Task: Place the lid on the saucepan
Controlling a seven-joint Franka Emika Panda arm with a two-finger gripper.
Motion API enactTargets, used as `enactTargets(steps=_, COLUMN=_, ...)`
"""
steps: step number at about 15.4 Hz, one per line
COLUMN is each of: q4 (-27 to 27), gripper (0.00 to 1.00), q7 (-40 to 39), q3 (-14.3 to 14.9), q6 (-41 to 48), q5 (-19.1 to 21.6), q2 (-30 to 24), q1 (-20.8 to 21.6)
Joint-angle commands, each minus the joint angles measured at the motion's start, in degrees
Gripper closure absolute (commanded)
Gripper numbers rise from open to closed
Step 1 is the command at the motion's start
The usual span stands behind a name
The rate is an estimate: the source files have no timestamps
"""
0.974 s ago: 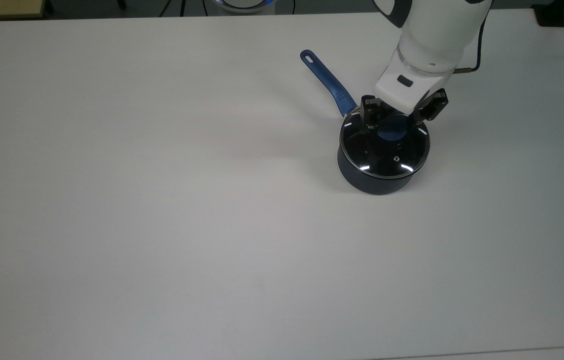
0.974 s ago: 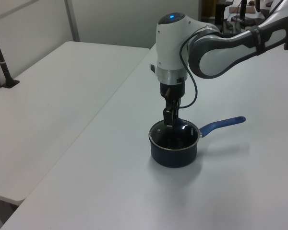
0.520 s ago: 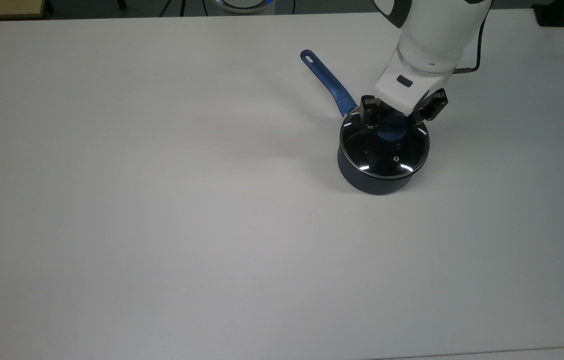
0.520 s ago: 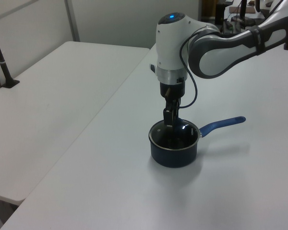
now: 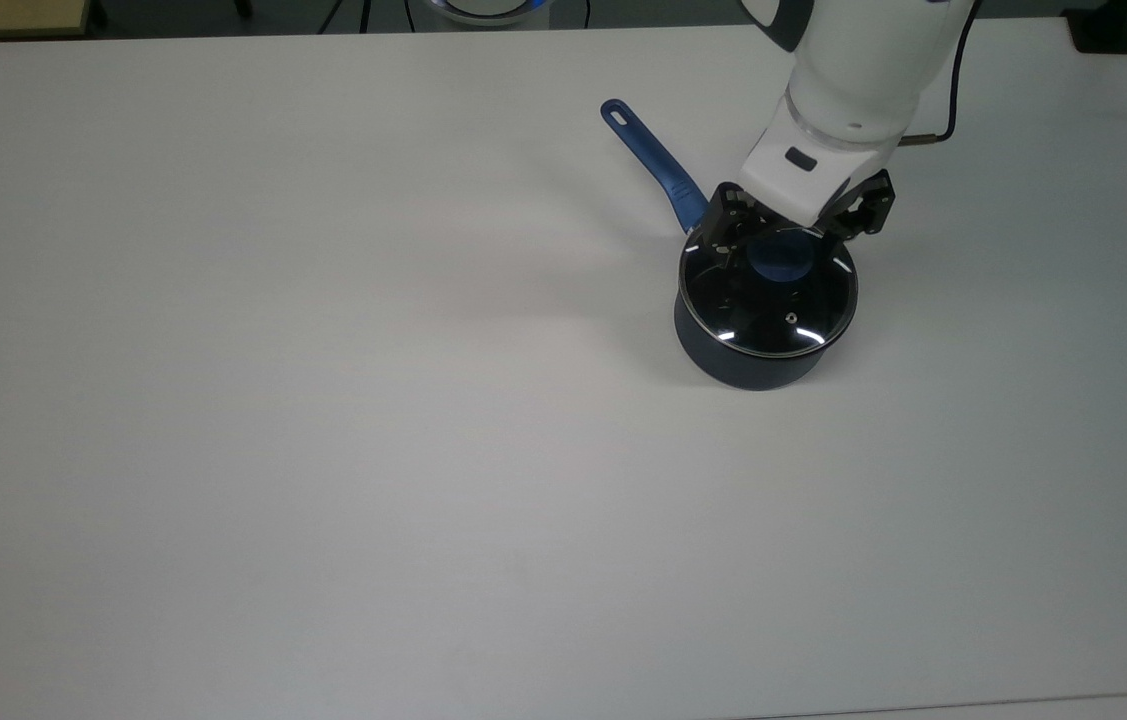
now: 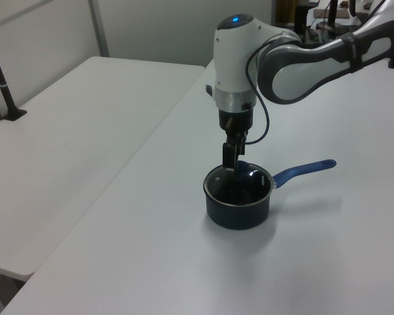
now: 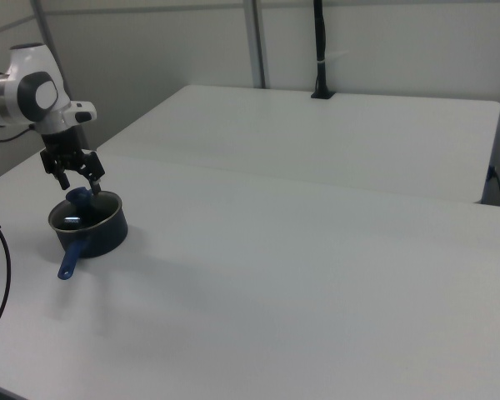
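The lid (image 5: 768, 296) sits on the saucepan (image 5: 745, 355); the gripper (image 5: 791, 232) hovers spread wide, holding nothing, at the knob's (image 5: 778, 260) 12 o'clock.

The saucepan (image 5: 753, 358) stands upright on the white table, small and deep, dark navy outside. Its long blue handle (image 5: 651, 159) runs toward the top view's upper left, a hole at the tip. The lid (image 5: 769, 300), clear glass with a steel rim, sits level on the pan's rim, its blue knob (image 5: 779, 262) uppermost.
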State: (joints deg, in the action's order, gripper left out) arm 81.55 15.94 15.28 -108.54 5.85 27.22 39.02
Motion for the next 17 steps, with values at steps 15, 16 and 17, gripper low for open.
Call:
enactTargets(steps=15, q4=7.7, gripper=0.00, q7=-10.4, q3=-11.3, q6=17.9, q5=-4.8, q2=-20.5, q1=-29.9)
enactTargets(steps=16, q4=7.9, gripper=0.00, q7=-11.4, q3=-11.3, q6=18.1, q5=-4.8, q2=-21.0, q1=-31.4)
enactTargets(steps=17, q4=7.9, gripper=0.00, q7=-12.4, q3=-11.3, q6=18.1, q5=-4.8, q2=-21.4, q1=-32.9)
